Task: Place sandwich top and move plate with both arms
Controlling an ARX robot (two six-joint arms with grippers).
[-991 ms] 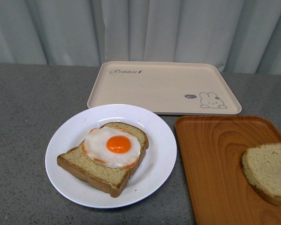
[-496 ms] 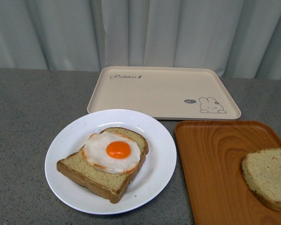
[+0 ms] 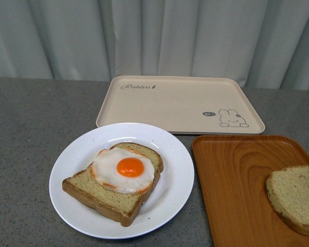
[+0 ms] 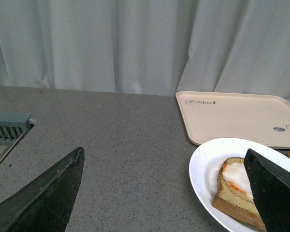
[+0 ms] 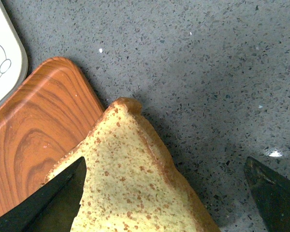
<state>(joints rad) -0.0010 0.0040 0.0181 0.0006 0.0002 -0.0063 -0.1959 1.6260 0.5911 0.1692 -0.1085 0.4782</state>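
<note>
bread comes first, i think. the sandwich top (image 3: pixel 294 198) lies on the wood tray (image 3: pixel 237 175) by the table's front right corner. the right pincer (image 5: pixel 164 159) hangs spread above it. the left pincer (image 4: pixel 164 151) is spread too, near the plate (image 3: pixel 72 154). next move: go down, pinch the bread.

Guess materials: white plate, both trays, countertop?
The plate looks like glazed ceramic or melamine: glossy white with soft highlights. The beige tray seems matte plastic or fibre composite, with printed graphics. The orange-brown tray shows wood grain under a smooth sheen; real wood or laminate, can't tell. The countertop is grey speckled, stone-like.
</note>
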